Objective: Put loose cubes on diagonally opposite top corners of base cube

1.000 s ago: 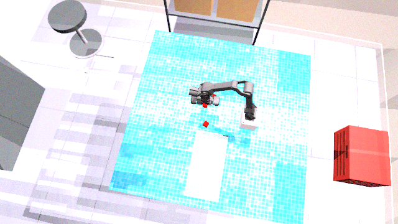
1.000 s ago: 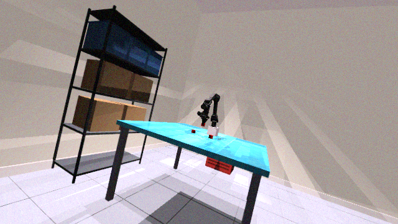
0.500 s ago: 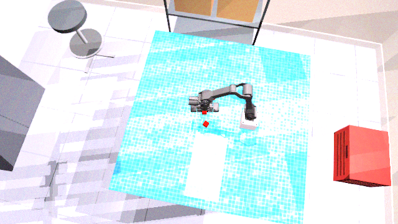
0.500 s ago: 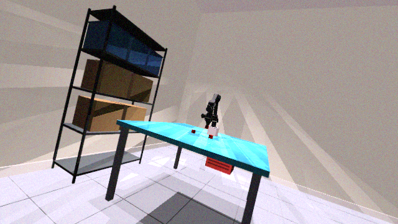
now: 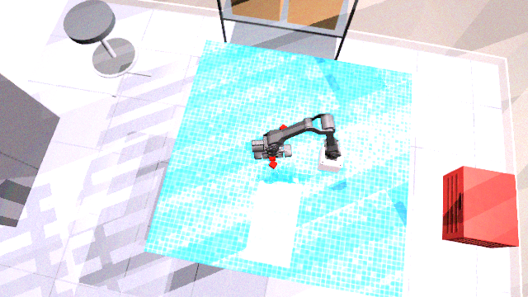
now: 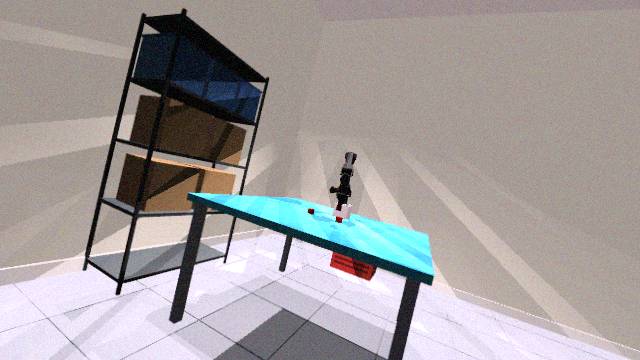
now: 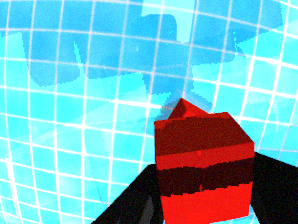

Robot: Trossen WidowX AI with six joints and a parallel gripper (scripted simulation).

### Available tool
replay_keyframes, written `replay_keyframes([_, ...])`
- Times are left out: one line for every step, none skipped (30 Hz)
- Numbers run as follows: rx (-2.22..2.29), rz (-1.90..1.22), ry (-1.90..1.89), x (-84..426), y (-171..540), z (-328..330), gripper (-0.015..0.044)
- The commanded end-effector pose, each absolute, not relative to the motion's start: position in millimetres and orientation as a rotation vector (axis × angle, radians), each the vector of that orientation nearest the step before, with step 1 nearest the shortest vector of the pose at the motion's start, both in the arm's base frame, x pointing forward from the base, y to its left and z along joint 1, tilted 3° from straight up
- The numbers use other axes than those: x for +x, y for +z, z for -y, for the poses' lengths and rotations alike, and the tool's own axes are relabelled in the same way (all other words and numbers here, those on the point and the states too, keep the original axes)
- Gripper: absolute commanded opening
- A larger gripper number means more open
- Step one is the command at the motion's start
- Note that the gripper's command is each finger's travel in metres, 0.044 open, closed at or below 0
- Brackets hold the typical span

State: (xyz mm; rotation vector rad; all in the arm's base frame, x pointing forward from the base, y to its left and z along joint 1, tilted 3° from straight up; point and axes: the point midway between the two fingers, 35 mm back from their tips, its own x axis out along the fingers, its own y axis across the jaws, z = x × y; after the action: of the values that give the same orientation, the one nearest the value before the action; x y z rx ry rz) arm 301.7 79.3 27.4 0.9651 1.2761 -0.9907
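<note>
My gripper (image 7: 200,167) (image 6: 340,202) is shut on a red loose cube (image 7: 202,135) (image 5: 272,158), which looks roughly level. Beyond and below it in the wrist view, a corner of another red cube (image 7: 184,107) (image 5: 273,164) (image 6: 339,219) shows; this appears to be the base cube, standing on the table. The held cube is above and close to it, and covers most of it in the wrist view; whether they touch cannot be told. The other red loose cube (image 5: 283,127) (image 6: 311,211) lies on the table on the far side of the arm, partly hidden by it in the top view.
The arm's white base (image 5: 330,165) stands on the cyan tiled table (image 5: 363,247) (image 6: 385,235), to the right of the gripper in the top view. A white rectangle (image 5: 274,227) lies on the table below the cubes in that view. A shelf rack stands beyond the table's edge.
</note>
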Motion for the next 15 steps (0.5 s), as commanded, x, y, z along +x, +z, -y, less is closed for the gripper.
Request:
replay_keyframes([0.949, -1.287, -0.978, 295.2, 21.4, -90.6, 0.0105])
replay_keyframes([0.945, -1.289, -0.974, 293.9, 20.3, -93.3, 0.0105])
replay_keyframes([0.94, -1.292, -0.97, 292.5, 19.2, -95.9, 0.0105])
replay_keyframes([0.936, -1.294, -0.966, 291.1, 18.1, -98.6, 0.0105])
replay_keyframes([0.932, -1.296, -0.962, 289.7, 17.0, -101.2, 0.0105])
replay_keyframes([0.928, -1.298, -0.958, 288.3, 15.8, -103.8, 0.0105])
replay_keyframes([0.923, -1.301, -0.954, 286.8, 14.7, -106.4, 0.0105])
replay_keyframes([0.919, -1.303, -0.95, 285.4, 13.6, -108.9, 0.0105])
replay_keyframes([0.916, -1.305, -0.946, 284.1, 12.7, -111.0, 0.0105])
replay_keyframes([0.914, -1.306, -0.944, 283.4, 12.2, -112.3, 0.0105])
replay_keyframes([0.913, -1.306, -0.944, 283.1, 12.0, -112.7, 0.0105])
replay_keyframes([0.913, -1.306, -0.944, 283.1, 12.0, -112.7, 0.0105])
replay_keyframes([0.913, -1.306, -0.944, 283.1, 12.0, -112.7, 0.0105])
replay_keyframes([0.913, -1.306, -0.944, 283.1, 12.0, -112.7, 0.0105])
replay_keyframes([0.913, -1.306, -0.944, 283.1, 12.0, -112.7, 0.0105])
